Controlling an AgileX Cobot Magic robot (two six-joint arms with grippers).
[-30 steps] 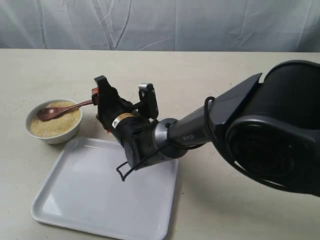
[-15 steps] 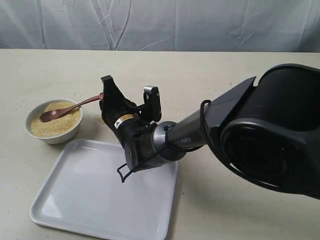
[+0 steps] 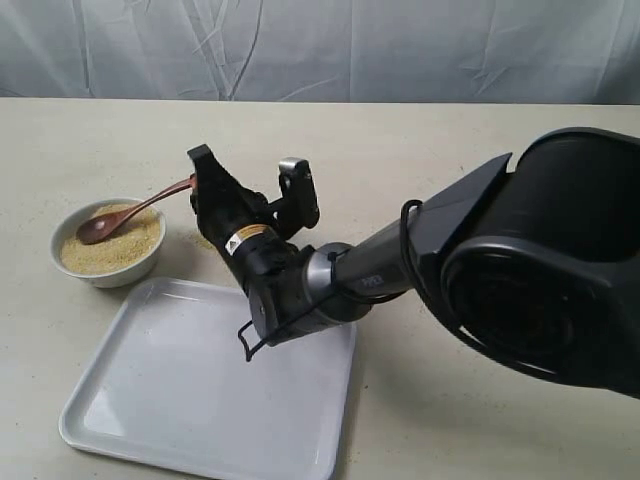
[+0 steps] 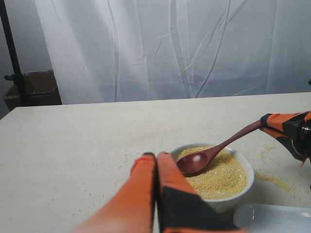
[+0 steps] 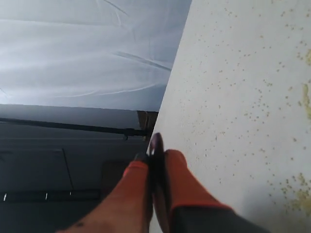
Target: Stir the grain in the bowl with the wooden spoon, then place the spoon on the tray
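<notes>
Just right of the bowl (image 3: 105,278) in the exterior view, the right gripper (image 3: 197,190) clamps the spoon (image 3: 130,212) handle tip, long axis sloping down-left to the scoop in the grain (image 3: 110,250), tray (image 3: 200,400) adjacent; left gripper (image 4: 155,158) closed, empty.

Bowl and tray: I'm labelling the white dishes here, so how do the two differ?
The bowl is small, round and deep; the tray is large, rectangular and shallow. The bowl holds grain and the scoop of the wooden spoon; the tray's visible surface is bare. Both are white and rest on the table.
</notes>
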